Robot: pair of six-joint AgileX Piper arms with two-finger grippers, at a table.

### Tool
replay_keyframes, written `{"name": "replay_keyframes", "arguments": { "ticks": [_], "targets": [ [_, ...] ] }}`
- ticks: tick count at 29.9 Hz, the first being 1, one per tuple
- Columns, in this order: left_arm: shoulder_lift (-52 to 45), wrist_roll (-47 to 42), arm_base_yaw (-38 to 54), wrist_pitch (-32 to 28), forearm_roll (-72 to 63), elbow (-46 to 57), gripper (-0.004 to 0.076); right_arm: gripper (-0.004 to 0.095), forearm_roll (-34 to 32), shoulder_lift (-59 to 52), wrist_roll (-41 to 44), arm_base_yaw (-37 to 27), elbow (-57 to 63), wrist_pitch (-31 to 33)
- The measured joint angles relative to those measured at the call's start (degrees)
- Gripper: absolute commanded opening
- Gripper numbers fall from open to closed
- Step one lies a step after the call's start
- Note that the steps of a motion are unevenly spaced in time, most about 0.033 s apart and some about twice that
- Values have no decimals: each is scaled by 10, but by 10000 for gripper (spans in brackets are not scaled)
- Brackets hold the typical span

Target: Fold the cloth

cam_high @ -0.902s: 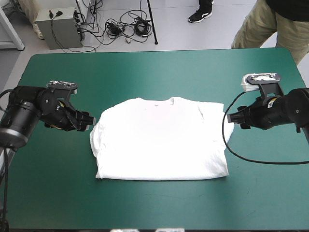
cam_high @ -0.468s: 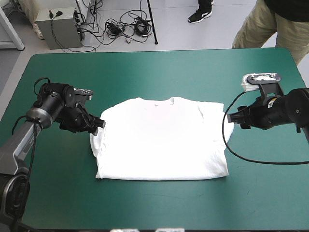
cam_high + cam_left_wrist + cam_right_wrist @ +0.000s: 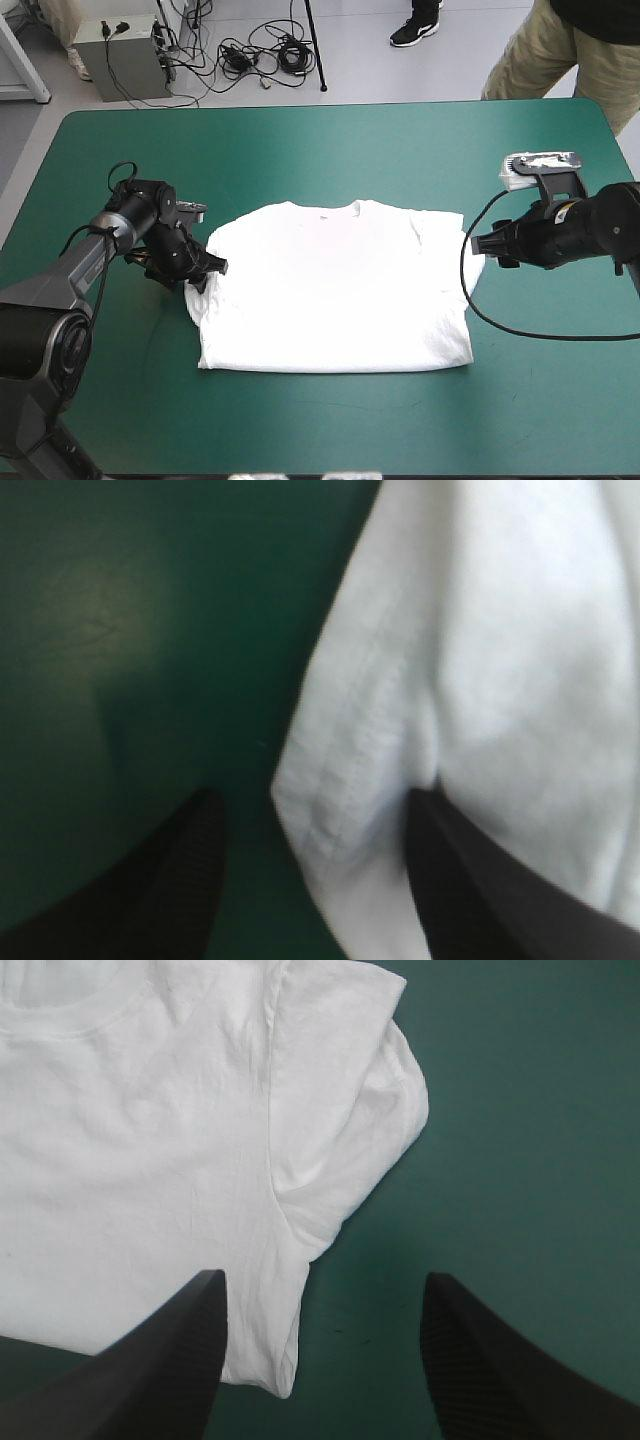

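Lying flat at the middle of the teal-green table point(image 3: 330, 420), the white T-shirt point(image 3: 330, 290) has its bottom hem point(image 3: 330, 368) at 6 o'clock, toward the near edge, and its collar point(image 3: 322, 210) at 12 o'clock. At the shirt's 9 o'clock, the left gripper point(image 3: 205, 270) sits low at the left sleeve point(image 3: 350, 780). Its black fingers stand apart with the sleeve's stitched edge between them, one finger over bare cover and the other over white cloth. At 3 o'clock, the right gripper point(image 3: 478, 242) is just beside the right sleeve point(image 3: 350, 1110). Its fingers are also spread wide, with the shirt's side edge and bare cover ahead of them.
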Motion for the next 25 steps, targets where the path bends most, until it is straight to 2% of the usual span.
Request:
{"name": "replay_keyframes", "arguments": {
  "ticks": [2, 5, 13, 25],
  "targets": [
    [5, 0, 0, 3, -5, -5, 246, 536, 0, 0, 0, 0, 0, 0],
    [8, 1, 0, 5, -22, -6, -11, 533, -1, 0, 0, 0, 0, 1],
    [9, 2, 0, 6, -37, -7, -9, 465, -9, 0, 2, -1, 0, 5],
    [-62, -13, 0, -8, -18, -3, -9, 464, -10, 0, 6, -1, 0, 13]
  ]
}}
